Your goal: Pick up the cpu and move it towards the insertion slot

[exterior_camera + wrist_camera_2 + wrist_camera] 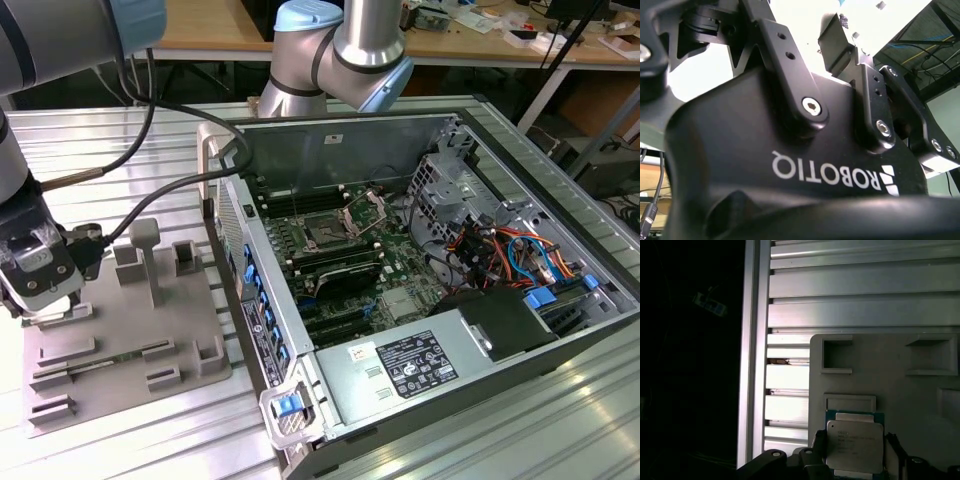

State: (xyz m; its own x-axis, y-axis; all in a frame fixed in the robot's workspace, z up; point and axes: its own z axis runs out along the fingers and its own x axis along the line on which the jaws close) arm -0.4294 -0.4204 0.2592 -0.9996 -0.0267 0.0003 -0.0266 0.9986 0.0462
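Our end effector [55, 312] hangs low at the exterior view's left. In the first wrist view its jaws stand about half open, closed against two opposite sides of the cpu [855, 442] and holding it just above the grey fixture plate [130, 330]. The insertion slot [325, 232] lies well apart, inside the open computer case [560, 340], with its metal plate hinged up. Both plate and case rest on the ribbed aluminium surface [100, 130]. Behind it we see wooden workbenches [220, 30].
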